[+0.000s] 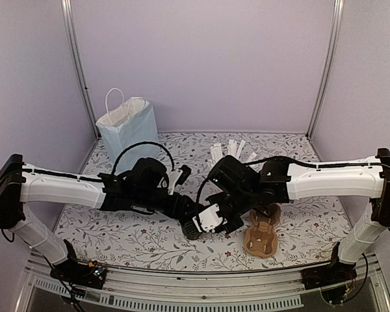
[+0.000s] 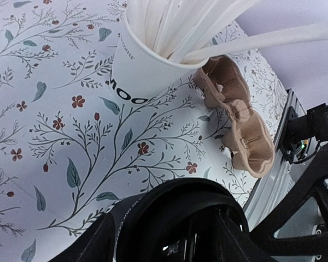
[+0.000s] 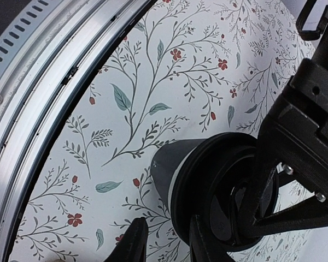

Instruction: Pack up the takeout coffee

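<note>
**Tight quarters at mid-bench, close to the front rail**

Toward the front of the bench, not far from the metal rail: one takeout coffee, black, capped with a black lid. Hemmed in on both flanks by two arms meeting over it. Near its right, one brown cardboard carrier, also close to the front edge. Further back, behind the right arm, one white cup crammed with white sticks. At the back left, one pale blue paper bag, upright, mouth open, well apart from the rest. Bare flowered bench between bag and left arm and along the front left; walls close on three sides.

Left pincer set right over the lid; open, but cannot tell whether closing or slack. Right pincer released, parted only a little: one finger clear of the coffee with bench showing between, the other in front of its side.
</note>
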Controlling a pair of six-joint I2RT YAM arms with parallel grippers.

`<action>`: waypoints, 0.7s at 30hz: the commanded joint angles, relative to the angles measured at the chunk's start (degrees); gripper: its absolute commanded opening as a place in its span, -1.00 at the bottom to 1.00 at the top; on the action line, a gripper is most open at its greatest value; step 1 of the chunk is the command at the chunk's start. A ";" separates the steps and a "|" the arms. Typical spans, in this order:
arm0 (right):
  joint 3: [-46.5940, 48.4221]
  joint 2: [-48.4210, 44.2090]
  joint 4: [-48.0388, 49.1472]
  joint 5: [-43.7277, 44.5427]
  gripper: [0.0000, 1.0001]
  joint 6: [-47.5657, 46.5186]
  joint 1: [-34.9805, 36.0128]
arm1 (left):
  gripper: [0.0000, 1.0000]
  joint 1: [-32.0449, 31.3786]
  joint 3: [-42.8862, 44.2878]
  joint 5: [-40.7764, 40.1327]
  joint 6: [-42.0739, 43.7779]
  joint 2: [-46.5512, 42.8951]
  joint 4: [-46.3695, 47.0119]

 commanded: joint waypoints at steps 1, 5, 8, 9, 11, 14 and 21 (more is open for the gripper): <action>0.12 1.68 2.34 2.88 -0.42 -1.04 0.75 | 0.23 -0.90 -2.90 -0.41 1.38 3.46 -6.22; -1.02 2.37 2.89 3.78 -0.43 -1.69 1.08 | 0.23 -0.71 -3.23 -0.69 1.79 3.94 -6.37; -1.50 2.74 2.95 3.87 -0.46 -1.73 1.11 | 0.22 -0.45 -3.71 -1.01 1.96 4.07 -6.19; -1.64 2.97 2.99 3.87 -0.47 -1.67 1.11 | 0.22 -0.39 -3.88 -1.07 1.93 4.14 -6.10; -1.97 3.25 3.03 3.75 -0.51 -1.55 1.24 | 0.21 -0.21 -4.40 -1.33 1.88 4.34 -6.05; -2.65 3.86 3.12 3.63 -0.58 -1.44 1.54 | 0.19 0.04 -5.26 -1.60 1.88 4.39 -5.81; -8.05 7.31 6.24 5.14 -0.76 -2.06 1.81 | 0.17 1.34 -7.95 -1.69 1.87 4.29 -4.19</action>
